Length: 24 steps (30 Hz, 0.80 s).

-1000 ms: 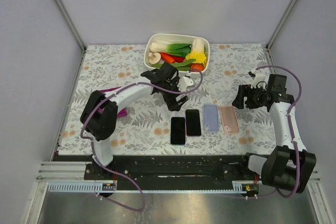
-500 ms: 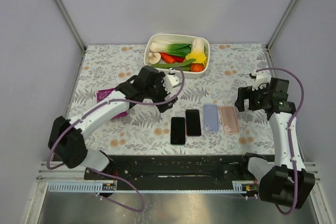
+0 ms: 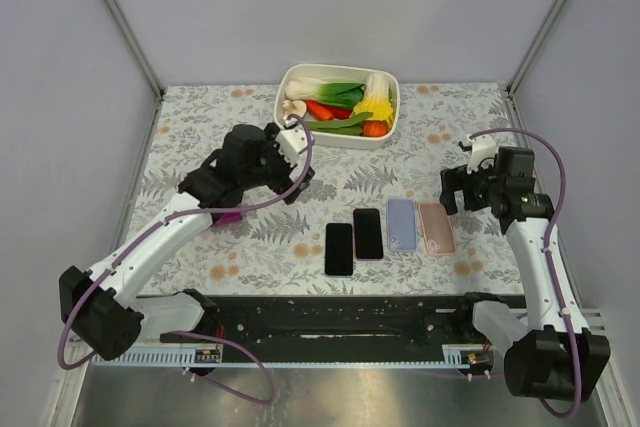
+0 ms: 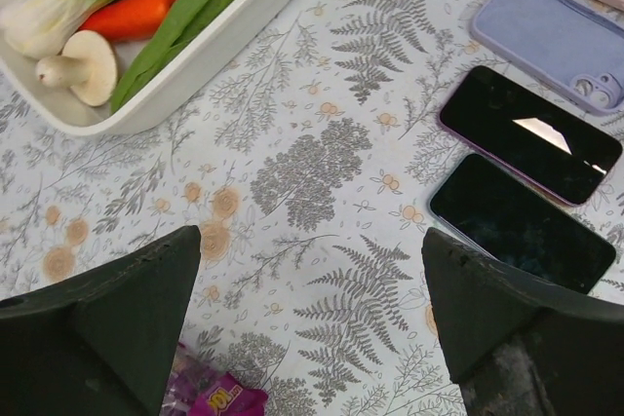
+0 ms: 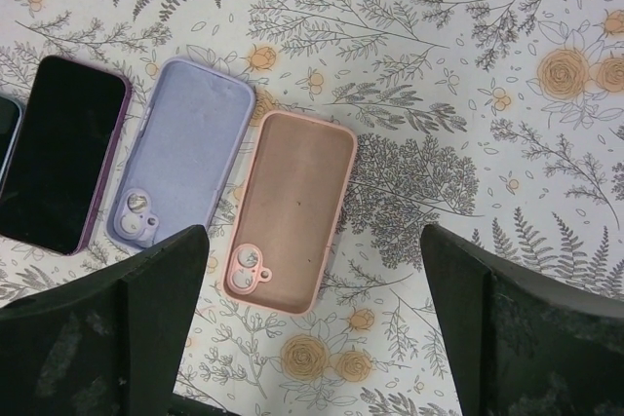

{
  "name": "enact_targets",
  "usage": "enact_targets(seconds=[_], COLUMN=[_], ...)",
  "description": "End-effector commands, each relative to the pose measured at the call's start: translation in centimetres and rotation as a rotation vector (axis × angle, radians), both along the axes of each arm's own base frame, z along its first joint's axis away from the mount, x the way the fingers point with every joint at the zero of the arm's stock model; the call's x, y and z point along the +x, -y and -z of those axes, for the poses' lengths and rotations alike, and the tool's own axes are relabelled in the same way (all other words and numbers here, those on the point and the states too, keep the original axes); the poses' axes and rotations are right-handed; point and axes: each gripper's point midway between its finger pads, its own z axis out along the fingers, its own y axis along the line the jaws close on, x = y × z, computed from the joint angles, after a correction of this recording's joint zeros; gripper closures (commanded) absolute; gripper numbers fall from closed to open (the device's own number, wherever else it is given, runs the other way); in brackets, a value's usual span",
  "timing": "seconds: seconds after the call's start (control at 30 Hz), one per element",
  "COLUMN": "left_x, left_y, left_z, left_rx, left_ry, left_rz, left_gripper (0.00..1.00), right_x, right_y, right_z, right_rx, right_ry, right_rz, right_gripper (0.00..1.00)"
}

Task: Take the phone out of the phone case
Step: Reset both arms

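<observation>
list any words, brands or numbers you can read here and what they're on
No text can be read with confidence.
magenta packet: yellow print at the edge of the left wrist view, cut off and too blurred to read.
purple-rimmed phone, black phone: dark screens, no markings visible.
lilac case, pink case: no logo or lettering visible.

Left claw (image 4: 307, 237) and right claw (image 5: 314, 231) wide apart, empty
</observation>
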Motion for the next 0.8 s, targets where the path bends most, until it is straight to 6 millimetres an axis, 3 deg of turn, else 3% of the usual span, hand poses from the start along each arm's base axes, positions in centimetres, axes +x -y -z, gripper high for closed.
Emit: enact_targets(seconds=[0.0, 0.23, 0.47, 0.77], left_x=[1.0, 1.0, 1.4, 0.9], left_y=[-2.2, -5.8, -9.3, -11.7], left_z=[-2.9, -4.0, -5.4, -6.5], left_rx=[-0.065, -0.138, -0.231, -0.297], left_ry=[0.065, 0.055, 0.075, 0.108], left_rz=[-0.114, -0.204, -0.327, -0.428], left_gripper=[0.01, 0.01, 0.01, 0.01], right_x=[1.0, 2.0, 2.5, 3.1], right_y=[0.7, 0.8, -0.7, -0.6], right_z=[-2.0, -2.8, -2.4, -2.5], right_rx=[-0.074, -0.126, -0.176, -0.205], right_ry=[0.072, 0.100, 0.128, 0.164], right_rz=[0.029, 0.052, 0.057, 0.142], right_gripper=[0.01, 0.00, 0.01, 0.00])
